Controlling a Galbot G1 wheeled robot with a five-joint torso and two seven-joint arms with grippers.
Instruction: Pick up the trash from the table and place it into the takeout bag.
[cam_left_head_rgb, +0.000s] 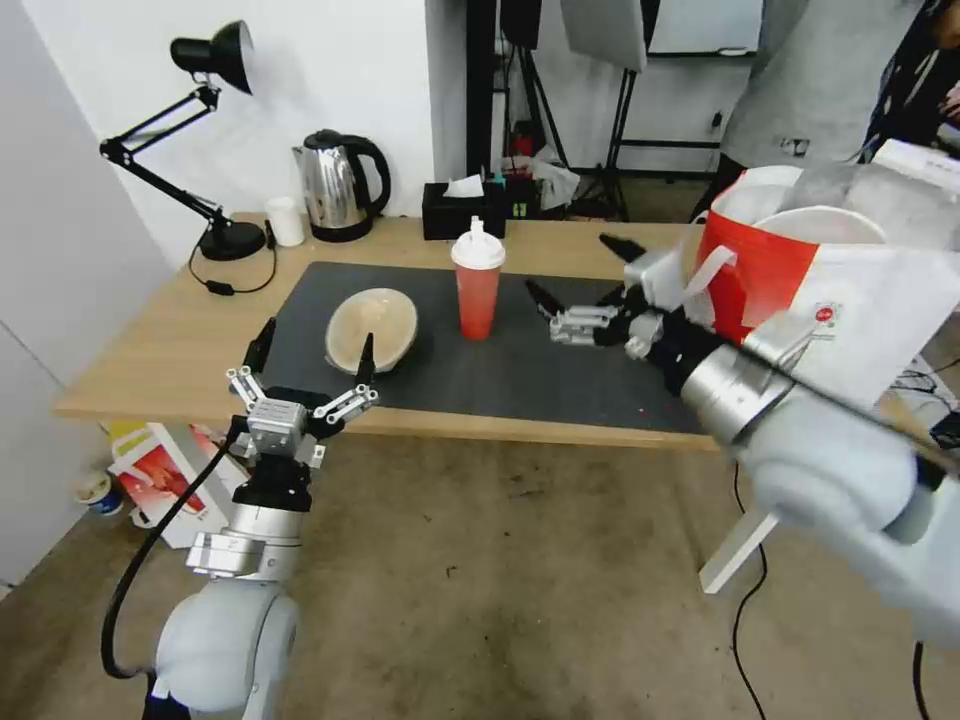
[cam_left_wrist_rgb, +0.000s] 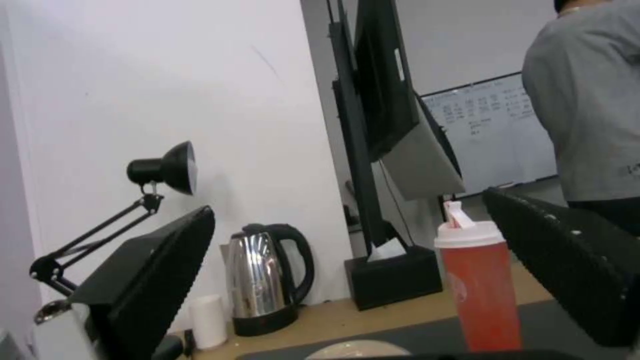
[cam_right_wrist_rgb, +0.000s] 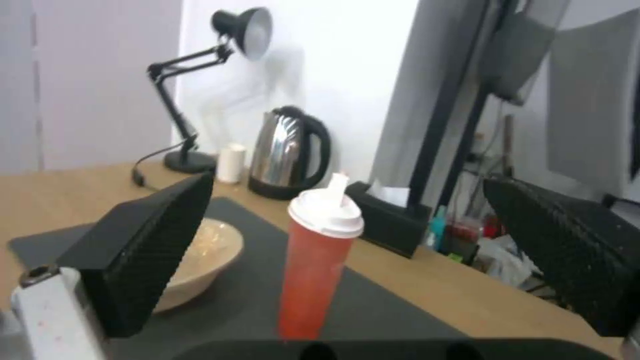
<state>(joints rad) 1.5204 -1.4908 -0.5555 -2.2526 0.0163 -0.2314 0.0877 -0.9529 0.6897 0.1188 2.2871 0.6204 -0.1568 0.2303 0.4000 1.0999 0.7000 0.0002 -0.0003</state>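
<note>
A red drink cup with a white domed lid (cam_left_head_rgb: 478, 290) (cam_left_wrist_rgb: 481, 290) (cam_right_wrist_rgb: 320, 265) stands upright in the middle of the dark grey mat (cam_left_head_rgb: 520, 370) on the table (cam_left_head_rgb: 150, 360). A beige oval bowl (cam_left_head_rgb: 372, 328) (cam_right_wrist_rgb: 207, 260) lies tilted just left of it. My right gripper (cam_left_head_rgb: 572, 268) (cam_right_wrist_rgb: 348, 182) hovers open to the right of the cup, facing it, with nothing held. My left gripper (cam_left_head_rgb: 315, 345) (cam_left_wrist_rgb: 347, 206) is open at the table's front edge, just before the bowl. The takeout bag (cam_left_head_rgb: 800, 270) stands at the table's right end, with a white round bowl (cam_left_head_rgb: 830, 225) in its open top.
Along the back of the table stand a steel kettle (cam_left_head_rgb: 340, 185), a small white cup (cam_left_head_rgb: 286, 220), a black desk lamp (cam_left_head_rgb: 200, 150) and a black tissue box (cam_left_head_rgb: 462, 210). A smaller red-and-white bag (cam_left_head_rgb: 165, 470) lies on the floor under the table's left end.
</note>
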